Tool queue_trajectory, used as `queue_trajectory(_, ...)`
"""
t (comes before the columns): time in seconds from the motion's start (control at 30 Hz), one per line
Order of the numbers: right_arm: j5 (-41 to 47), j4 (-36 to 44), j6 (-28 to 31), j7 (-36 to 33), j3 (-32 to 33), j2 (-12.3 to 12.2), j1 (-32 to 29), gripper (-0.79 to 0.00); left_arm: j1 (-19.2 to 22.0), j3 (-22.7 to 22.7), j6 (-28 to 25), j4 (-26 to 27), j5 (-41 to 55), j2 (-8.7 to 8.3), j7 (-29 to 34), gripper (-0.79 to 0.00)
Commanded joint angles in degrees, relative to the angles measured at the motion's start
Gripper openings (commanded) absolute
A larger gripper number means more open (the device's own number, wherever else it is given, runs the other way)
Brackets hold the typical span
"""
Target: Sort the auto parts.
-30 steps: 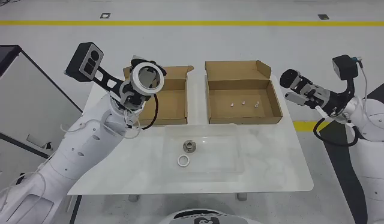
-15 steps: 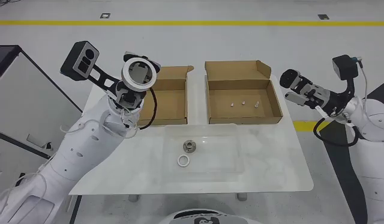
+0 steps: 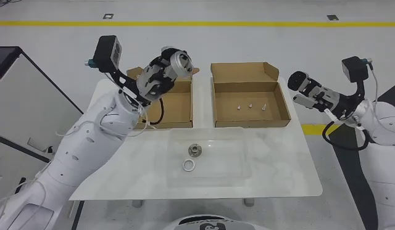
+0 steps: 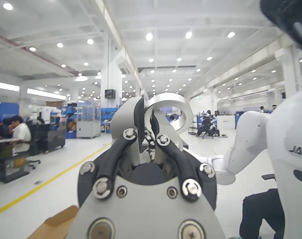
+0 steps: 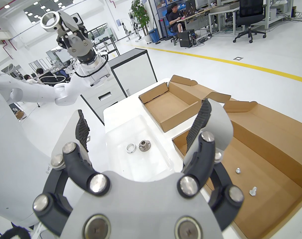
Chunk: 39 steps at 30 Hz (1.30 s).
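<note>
My left gripper is raised high over the back edge of the left cardboard box, shut on a silver metal ring. In the left wrist view the fingers pinch the ring's wall; the right wrist view shows the ring in the air. A clear tray holds a flanged metal hub and a small white ring. The right box holds three small bolts. My right gripper hangs open and empty at the table's right side, past the right box.
The white table carries both boxes at the back and the tray at the front middle. A dark-framed grey cabinet stands beside the table's left end. Yellow floor tape runs behind the table.
My left wrist has turned and swung right and away, so the held ring now shows side-on over the left box's back edge. The right arm has stayed put.
</note>
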State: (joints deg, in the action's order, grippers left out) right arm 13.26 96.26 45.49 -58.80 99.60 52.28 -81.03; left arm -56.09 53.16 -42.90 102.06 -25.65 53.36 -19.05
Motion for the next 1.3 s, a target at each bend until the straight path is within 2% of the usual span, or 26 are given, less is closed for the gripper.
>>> queue_trajectory(0.0,0.0,0.0,0.0,0.0,0.0,0.0,0.0,0.000,-1.0,1.4,4.3,0.7,-0.8,-0.35,5.8,-0.785)
queue_trajectory(0.17,0.0,0.0,0.0,0.0,0.0,0.0,0.0,0.000,-2.8,4.3,13.1,2.5,-3.8,-1.08,18.1,-0.785)
queue_trajectory(0.37,0.0,0.0,0.0,0.0,0.0,0.0,0.0,0.000,-1.9,4.9,20.2,3.8,-8.8,-1.16,30.5,-0.785)
queue_trajectory(0.67,0.0,0.0,0.0,0.0,0.0,0.0,0.0,0.000,2.3,1.5,26.6,2.0,-17.4,0.03,43.3,-0.785)
queue_trajectory(0.8,0.0,0.0,0.0,0.0,0.0,0.0,0.0,0.000,4.6,-0.9,28.9,0.2,-24.1,0.67,49.6,-0.785)
queue_trajectory(1.03,0.0,0.0,0.0,0.0,0.0,0.0,0.0,0.000,10.7,-6.5,26.2,-5.7,-32.5,2.31,61.6,-0.785)
queue_trajectory(1.27,0.0,0.0,0.0,0.0,0.0,0.0,0.0,0.000,19.2,-14.9,22.5,-16.3,-34.1,6.29,68.6,-0.785)
